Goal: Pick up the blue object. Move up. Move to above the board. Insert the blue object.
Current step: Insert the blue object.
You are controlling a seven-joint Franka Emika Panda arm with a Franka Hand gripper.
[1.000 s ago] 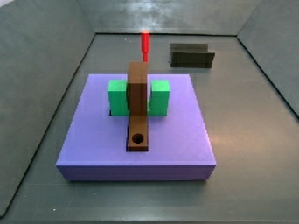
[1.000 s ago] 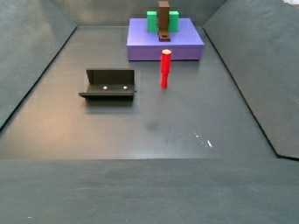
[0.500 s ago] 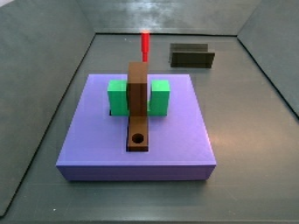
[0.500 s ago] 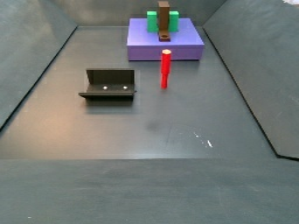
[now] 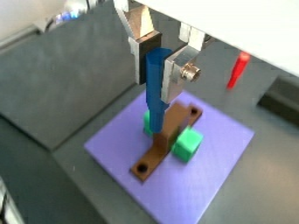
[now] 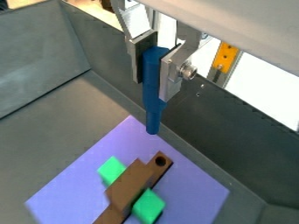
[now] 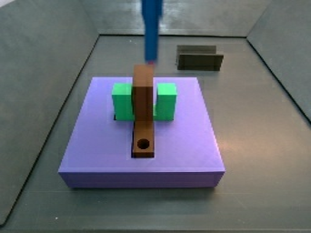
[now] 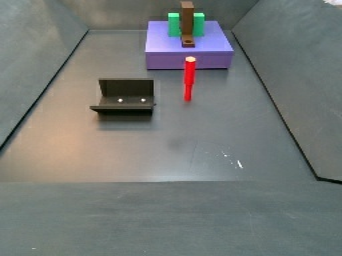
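Observation:
My gripper (image 5: 159, 66) is shut on the blue object (image 5: 155, 79), a thin blue peg that hangs upright between the fingers in both wrist views (image 6: 151, 92). It is high above the board (image 5: 170, 136), a narrow brown plank with a round hole (image 6: 159, 162) near each end. In a side view the blue object (image 7: 151, 27) hangs down from the top edge, behind the board (image 7: 144, 105), and the gripper is out of frame. One hole (image 7: 145, 144) is at the board's near end.
The board lies between two green blocks (image 7: 165, 102) on a large purple slab (image 7: 183, 150). A red peg (image 8: 189, 78) stands upright on the floor beside the slab (image 8: 187, 58). The fixture (image 8: 124, 96) stands on the floor to the side (image 7: 201, 58).
The blue object has come into a side view at the top edge, now covering the red peg there. Nothing on the floor or slab has moved.

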